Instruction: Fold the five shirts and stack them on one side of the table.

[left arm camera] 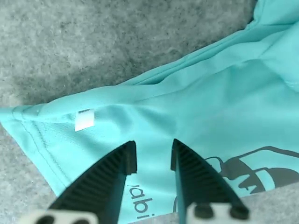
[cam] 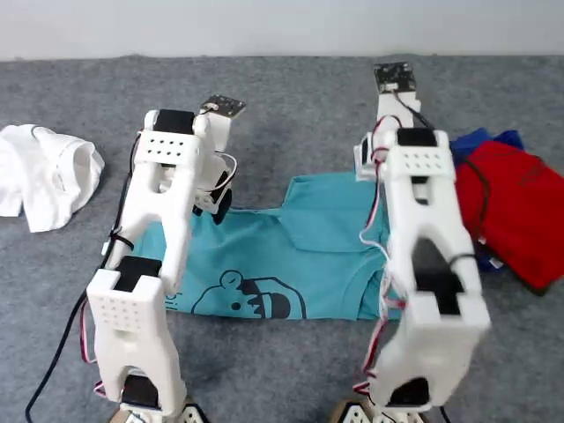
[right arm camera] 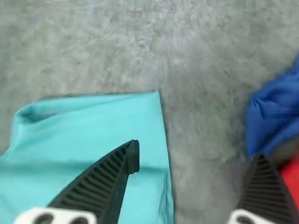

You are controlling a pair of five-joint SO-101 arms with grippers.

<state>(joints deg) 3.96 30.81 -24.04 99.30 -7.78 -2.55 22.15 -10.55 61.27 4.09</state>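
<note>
Teal printed cotton shirt [cam: 291,256], found half-folded at centre of grey felt table [cam: 291,88]. Noted crumpled white shirt [cam: 48,172] at nine o'clock, red shirt [cam: 511,207] against blue shirt [cam: 480,141] at three. Held left gripper [left arm camera: 153,156] slightly parted over teal cloth, right gripper [right arm camera: 196,151] spread wide, both empty. Judged most folding undone.

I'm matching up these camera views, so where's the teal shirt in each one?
High view: teal shirt lies mid-table, under both arms.
Left wrist view: teal shirt under the left gripper.
Right wrist view: teal shirt corner by the right gripper.
Shared landmark: grey table cover.
</note>
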